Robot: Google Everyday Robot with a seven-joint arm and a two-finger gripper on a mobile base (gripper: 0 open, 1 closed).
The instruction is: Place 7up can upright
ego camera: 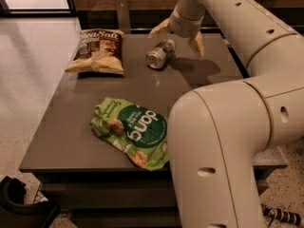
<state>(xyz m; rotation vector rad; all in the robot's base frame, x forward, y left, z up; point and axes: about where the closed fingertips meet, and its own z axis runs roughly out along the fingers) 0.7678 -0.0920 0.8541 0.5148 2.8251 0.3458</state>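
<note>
A: 7up can — where?
B: Down on its side on grey table, not upright. Shiny round end turned toward front-left of view. Sits just under gripper, nearer the view-left finger than the other.
A: Gripper state?
B: Spread wide, fingers well apart, nothing held. Hangs over far part of table, pointing down. Contact w/ can: can't tell, looks like a small gap.
A: Anything else nr gripper?
B: Brown "Sea Salt" snack bag, flat on table, off to view-left of gripper & apart from can. Green "dang" bag, crumpled, well toward front of table from gripper, close to front edge. Gripper shadow on tabletop just view-right of can.
A: Arm?
B: White arm, big in foreground at view-right, bending up & back over to gripper; hides part of right side of table.
A: Rest?
B: Upright post at far table edge, view-left of gripper. Dark object on floor at bottom-left, far from gripper
</note>
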